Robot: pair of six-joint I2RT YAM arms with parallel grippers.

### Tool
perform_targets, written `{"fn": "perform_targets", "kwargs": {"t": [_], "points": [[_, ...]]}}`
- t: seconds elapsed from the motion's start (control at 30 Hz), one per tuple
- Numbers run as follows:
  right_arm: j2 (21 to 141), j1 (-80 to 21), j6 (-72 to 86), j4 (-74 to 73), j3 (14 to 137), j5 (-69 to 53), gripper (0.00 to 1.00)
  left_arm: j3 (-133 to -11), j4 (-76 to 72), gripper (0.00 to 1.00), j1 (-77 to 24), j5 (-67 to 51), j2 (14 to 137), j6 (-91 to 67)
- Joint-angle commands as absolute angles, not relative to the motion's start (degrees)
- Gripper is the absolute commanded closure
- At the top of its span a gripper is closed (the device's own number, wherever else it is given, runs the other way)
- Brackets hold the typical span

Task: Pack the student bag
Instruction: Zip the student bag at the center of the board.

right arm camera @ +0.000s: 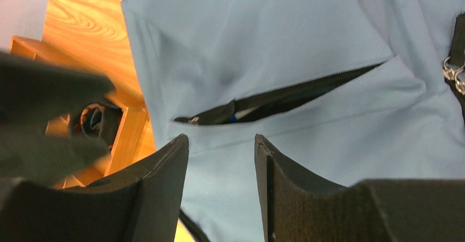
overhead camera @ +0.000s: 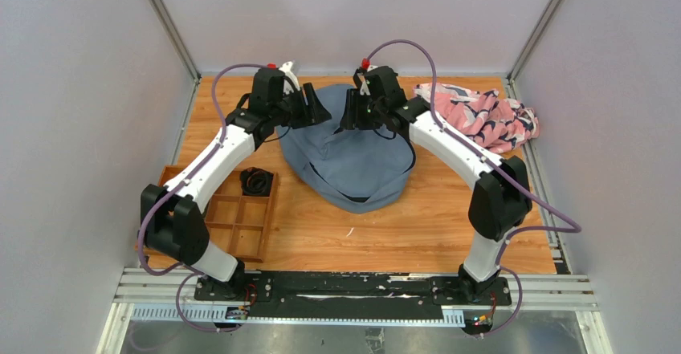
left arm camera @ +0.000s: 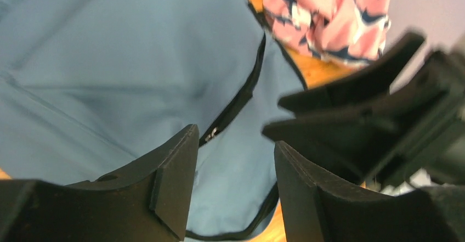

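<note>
The table point(overhead camera: 401, 233) carries a blue bag point(overhead camera: 353, 157) at its middle, slumped flat with its zip pocket point(right arm camera: 285, 102) part open; something pale and blue shows inside the slit, too small to name. Right of the bag and toward the far wall lies a crumpled pink cloth point(overhead camera: 482, 117). Left of the bag sits a wooden tray point(overhead camera: 241, 225) with a coiled black cable point(overhead camera: 257, 181) in its cell nearest the bag.

Both arms reach over the bag's far end, facing each other. The left gripper point(left arm camera: 230, 176) hangs well above the fabric beside the zip, jaws a moderate way apart and nothing between them. The right gripper point(right arm camera: 222, 181) hangs over the pocket slit, likewise parted and empty.

I'd judge the step in hand concerns the pocket zip, but this would fit either opening it wider to load things or closing it once loaded; I can't say which. Either way, the next move calls for pinching a small zip pull on limp cloth, with the other gripper likely needed to steady the bag.
</note>
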State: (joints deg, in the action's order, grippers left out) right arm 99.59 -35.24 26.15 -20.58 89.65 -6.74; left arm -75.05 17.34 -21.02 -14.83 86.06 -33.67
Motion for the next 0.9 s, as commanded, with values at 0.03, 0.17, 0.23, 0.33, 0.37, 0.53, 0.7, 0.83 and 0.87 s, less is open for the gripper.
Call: {"fn": "perform_targets", "kwargs": {"t": [0.03, 0.17, 0.23, 0.33, 0.37, 0.53, 0.7, 0.83, 0.87], "points": [[105.7, -32.6, 26.9, -20.0, 96.7, -11.8, 0.48, -71.2, 20.5, 0.41, -21.4, -25.5, 88.6, -25.7], [108.3, -31.9, 27.5, -18.5, 98.5, -13.0, 0.47, -68.0, 19.8, 0.42, -21.5, -24.7, 88.6, -24.1], [109.2, -31.6, 27.7, -18.5, 99.1, -13.4, 0.47, -66.8, 19.2, 0.42, -21.5, -24.2, 88.1, -24.1], [110.4, -31.5, 28.4, -18.1, 99.3, -14.6, 0.47, -65.6, 18.5, 0.41, -21.5, -23.8, 87.6, -24.0], [110.8, -31.5, 28.9, -17.8, 99.1, -15.5, 0.47, -65.5, 18.5, 0.42, -21.5, -23.9, 87.7, -23.8], [111.9, -31.3, 31.3, -15.1, 97.2, -20.2, 0.48, -65.4, 18.3, 0.44, -21.4, -23.9, 89.3, -23.0], [111.4, -31.3, 32.2, -14.0, 94.8, -20.7, 0.48, -65.7, 17.3, 0.48, -21.4, -24.1, 90.9, -23.3], [111.0, -31.3, 33.3, -12.7, 93.2, -22.3, 0.5, -66.2, 16.7, 0.52, -21.4, -24.1, 92.1, -23.7], [111.0, -31.3, 33.5, -12.5, 92.9, -22.6, 0.51, -66.3, 16.6, 0.52, -21.4, -24.1, 92.3, -23.8]]}}
